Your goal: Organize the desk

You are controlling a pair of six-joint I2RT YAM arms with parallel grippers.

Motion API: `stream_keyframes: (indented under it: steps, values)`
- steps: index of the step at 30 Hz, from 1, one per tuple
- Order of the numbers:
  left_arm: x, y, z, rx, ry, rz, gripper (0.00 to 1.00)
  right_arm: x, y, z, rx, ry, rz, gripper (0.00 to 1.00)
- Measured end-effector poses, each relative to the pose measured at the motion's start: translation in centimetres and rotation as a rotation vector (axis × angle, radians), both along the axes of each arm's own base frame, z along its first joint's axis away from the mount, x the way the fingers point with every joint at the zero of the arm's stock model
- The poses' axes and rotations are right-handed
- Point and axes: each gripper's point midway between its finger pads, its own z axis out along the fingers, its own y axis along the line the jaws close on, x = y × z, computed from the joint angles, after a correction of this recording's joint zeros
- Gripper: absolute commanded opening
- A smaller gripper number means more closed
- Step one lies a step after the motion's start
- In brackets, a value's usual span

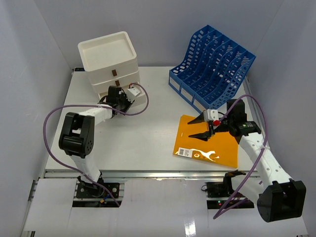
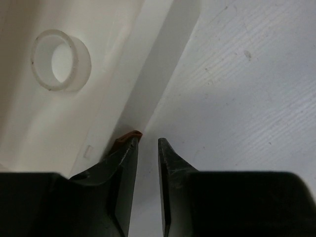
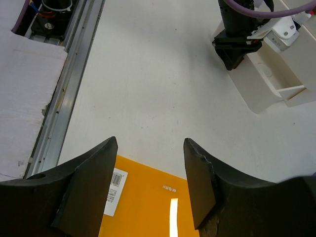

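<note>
Desk [image 1: 148, 143] below the slightly parted left pincer [image 2: 148, 142], beside a drawer [image 2: 143, 84].

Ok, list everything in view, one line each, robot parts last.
desk: one, white, under everything.
drawer box: one, white, far left.
file rack: one, blue, far right.
folder: one, orange, near right, lying flat.
ring: one, white, inside the pulled-out bottom drawer.
left gripper: one, black, at that drawer, jaws narrowly apart.
right gripper: one, black, open above the folder.
</note>
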Motion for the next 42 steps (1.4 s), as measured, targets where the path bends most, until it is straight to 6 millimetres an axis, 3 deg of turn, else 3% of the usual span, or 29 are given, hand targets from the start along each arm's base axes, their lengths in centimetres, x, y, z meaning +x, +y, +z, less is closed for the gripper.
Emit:
stream_keyframes:
  steps: [12, 17, 22, 25, 29, 31, 35, 38, 42]
  values:
    - [7.3, 2.1, -0.8, 0.085, -0.109, 0.099, 0.71, 1.3, -0.8, -1.4, -0.018, 0.049, -0.048, 0.61]
    - [9.0, 2.9, -1.0, 0.074, -0.122, 0.132, 0.79, 1.7, -0.9, -2.0, -0.027, 0.071, -0.060, 0.60]
    - [9.2, 2.9, -0.9, 0.045, -0.126, 0.155, 0.85, 2.1, -1.1, -2.4, -0.034, 0.089, -0.072, 0.60]
    - [8.6, 3.0, -0.8, 0.016, -0.124, 0.172, 0.98, 2.2, -1.1, -2.6, -0.038, 0.096, -0.075, 0.62]
    - [6.5, 3.0, 0.2, -0.067, -0.109, 0.205, 0.98, 2.6, -1.4, -2.8, -0.047, 0.103, -0.096, 0.64]
    - [4.9, 2.8, 1.8, -0.125, -0.111, 0.217, 0.98, 2.9, -1.8, -3.0, -0.053, 0.110, -0.118, 0.66]
    - [2.3, 1.5, 7.3, -0.281, -0.172, 0.208, 0.98, 3.8, -2.9, -3.3, -0.060, 0.147, -0.180, 0.69]
    - [-0.9, 0.3, 12.0, -0.418, -0.221, 0.180, 0.98, 4.5, -3.8, -3.5, -0.068, 0.168, -0.229, 0.72]
    - [-5.0, -0.9, 17.0, -0.592, -0.265, 0.163, 0.98, 5.0, -4.4, -3.8, -0.089, 0.199, -0.276, 0.87]
